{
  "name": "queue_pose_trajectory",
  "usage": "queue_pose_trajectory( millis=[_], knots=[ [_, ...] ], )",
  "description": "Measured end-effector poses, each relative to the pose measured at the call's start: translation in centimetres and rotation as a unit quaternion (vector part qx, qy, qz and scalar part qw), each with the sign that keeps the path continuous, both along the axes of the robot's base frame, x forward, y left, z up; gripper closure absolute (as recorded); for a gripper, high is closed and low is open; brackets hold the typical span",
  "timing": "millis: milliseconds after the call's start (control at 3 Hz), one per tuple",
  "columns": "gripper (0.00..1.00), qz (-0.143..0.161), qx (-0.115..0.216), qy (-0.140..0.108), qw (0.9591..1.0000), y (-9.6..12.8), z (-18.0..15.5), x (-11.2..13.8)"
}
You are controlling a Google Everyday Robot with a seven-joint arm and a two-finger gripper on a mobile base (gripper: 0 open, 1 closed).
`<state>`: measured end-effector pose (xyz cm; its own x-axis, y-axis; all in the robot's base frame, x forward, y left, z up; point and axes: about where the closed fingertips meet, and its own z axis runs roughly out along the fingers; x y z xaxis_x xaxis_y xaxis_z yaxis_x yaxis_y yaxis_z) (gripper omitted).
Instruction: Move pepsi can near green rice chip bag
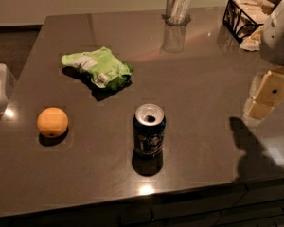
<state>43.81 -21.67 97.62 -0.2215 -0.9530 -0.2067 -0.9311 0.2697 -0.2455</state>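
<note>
1. Pepsi can (149, 130) is standing upright near the front edge of the dark bench (203, 79), its silver top facing up and its opening showing; nothing is touching it.
2. You are seeing the green rice chip bag (98, 67) lying flat and crumpled behind and to the left of the can, well apart from it, with its white label patches facing up.
3. An orange (52, 122) is sitting left of the can, in front of the bag and touching neither.
4. Your gripper (262, 100) is hanging at the right edge of the view below the white arm (278, 32), well apart from the can and holding nothing that shows; you cannot tell whether it is open or closed.
5. A glass tumbler (177, 6) holding something white is standing at the back of the bench, and a black wire basket (241, 15) is sitting at the back right corner.
6. The arm's shadow (248, 150) is falling on the bench right of the can.
</note>
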Motion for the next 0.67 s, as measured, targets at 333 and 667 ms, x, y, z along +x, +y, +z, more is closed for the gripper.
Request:
queue_pose_trajectory(
  millis=[333,667],
  knots=[
    [0.00,0.004,0.010,0.002,0.9999,0.7,-1.0,0.2],
    [0.00,0.014,0.034,0.012,0.9992,1.8,-2.1,0.1]
  ],
)
